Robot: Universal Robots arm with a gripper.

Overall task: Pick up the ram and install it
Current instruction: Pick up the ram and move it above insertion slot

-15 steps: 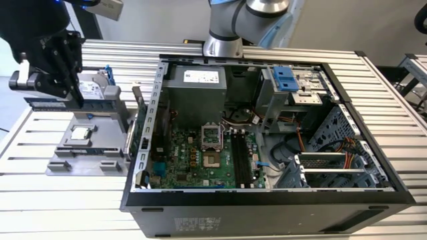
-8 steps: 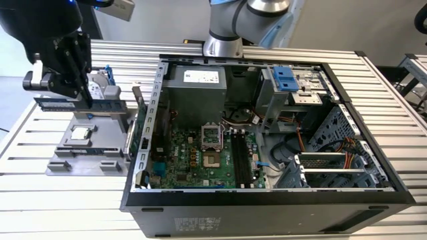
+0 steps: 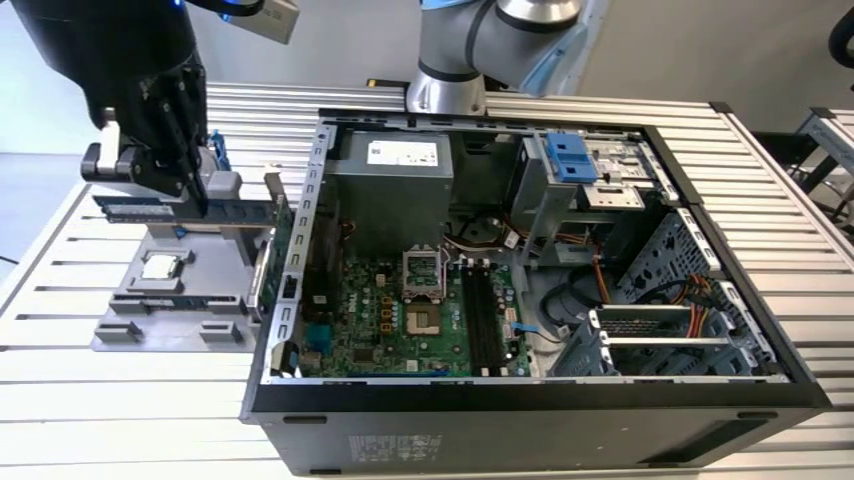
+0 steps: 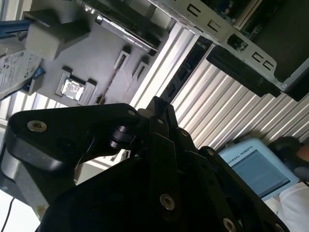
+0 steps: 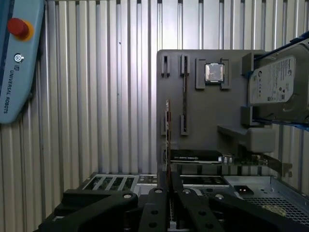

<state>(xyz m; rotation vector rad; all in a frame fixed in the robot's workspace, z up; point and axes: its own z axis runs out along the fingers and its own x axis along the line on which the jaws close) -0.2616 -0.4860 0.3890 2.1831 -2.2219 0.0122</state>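
Observation:
The ram point(image 3: 134, 209) is a long, narrow green stick, held level well above the grey fixture tray point(image 3: 127, 325) at the exterior view's left. My black gripper point(image 3: 171, 198) is shut on it from above. In the first wrist view the ram point(image 5: 167, 130) shows edge-on as a thin strip running out from between my fingertips point(image 5: 159, 192), over the tray point(image 5: 203, 121). The open computer case point(image 3: 534, 405) lies to the exterior view's right of the tray. Its motherboard carries long black memory slots point(image 3: 483, 320).
A small square silver processor point(image 3: 163, 266) sits on the tray, with a silver hard drive point(image 5: 275, 87) at the tray's far side and a card standing along the edge next to the case. A teach pendant point(image 5: 19, 58) lies on the slatted table point(image 3: 134, 400). Cables and a drive cage point(image 3: 587, 165) crowd the case.

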